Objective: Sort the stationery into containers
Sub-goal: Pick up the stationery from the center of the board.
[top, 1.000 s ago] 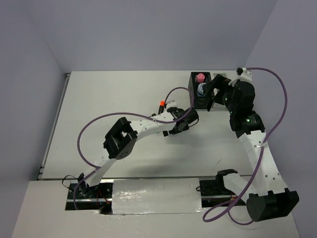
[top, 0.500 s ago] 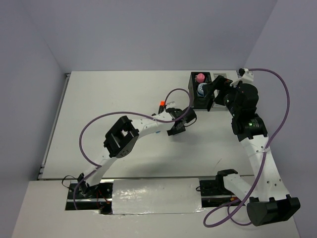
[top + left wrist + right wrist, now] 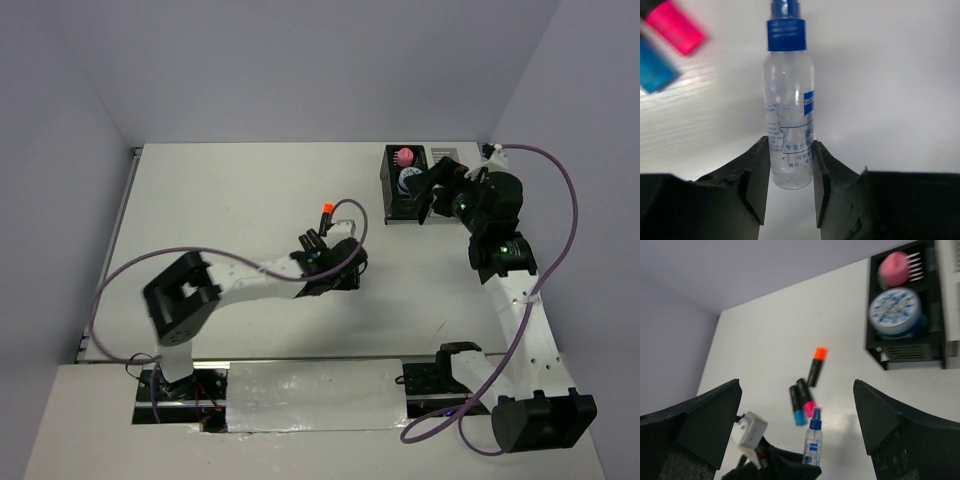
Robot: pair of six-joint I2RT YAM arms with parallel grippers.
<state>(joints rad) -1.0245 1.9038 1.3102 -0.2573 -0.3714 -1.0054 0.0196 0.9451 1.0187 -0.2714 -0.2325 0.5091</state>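
Left gripper [image 3: 789, 152] pinches the clear bottle [image 3: 788, 95] — blue-capped.

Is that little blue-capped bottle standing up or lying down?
Neither. The blue-capped bottle is held just above the table, the left arm's fingers pressed against both its sides.

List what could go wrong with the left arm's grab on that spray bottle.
1. The left gripper pinches the spray bottle only at its bottom end, so it may pivot or slip while lifted.
2. The pink-ended marker and blue-ended marker lie close by its cap, and a swing could knock them.
3. The right gripper hovers open by the black box, so the arms could clash at drop-off.
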